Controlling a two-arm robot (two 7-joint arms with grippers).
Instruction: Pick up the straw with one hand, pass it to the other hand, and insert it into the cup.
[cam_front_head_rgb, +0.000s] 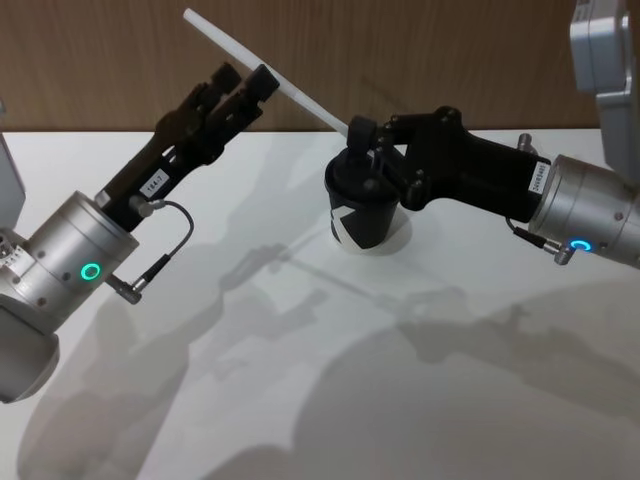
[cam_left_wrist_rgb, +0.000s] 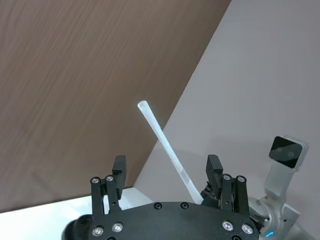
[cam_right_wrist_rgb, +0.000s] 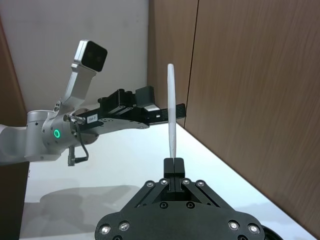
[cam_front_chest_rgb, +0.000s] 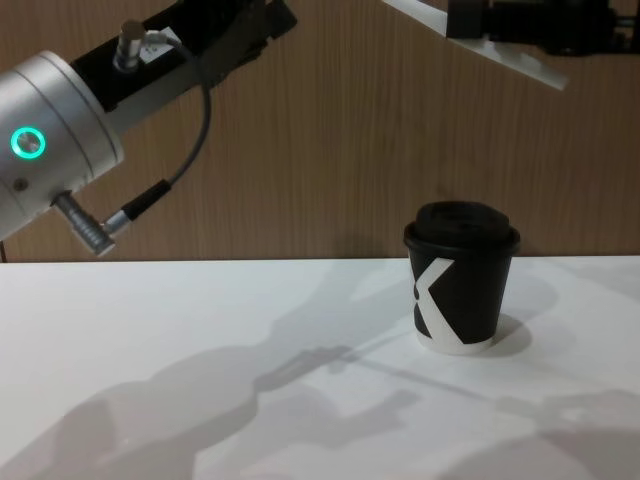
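One straw (cam_front_head_rgb: 300, 97) in right hand (cam_front_head_rgb: 359, 130), above cup (cam_front_head_rgb: 365, 222)

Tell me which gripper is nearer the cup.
Right. The right gripper, shut on the straw, hangs above the cup; the left gripper, open, is farther off to the cup's left.

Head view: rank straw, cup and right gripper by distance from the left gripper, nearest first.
1. The straw: passes between the open fingers of the left gripper.
2. The right gripper: off to the right, shut on the straw farther down its length.
3. The cup: farthest, standing below the right gripper.
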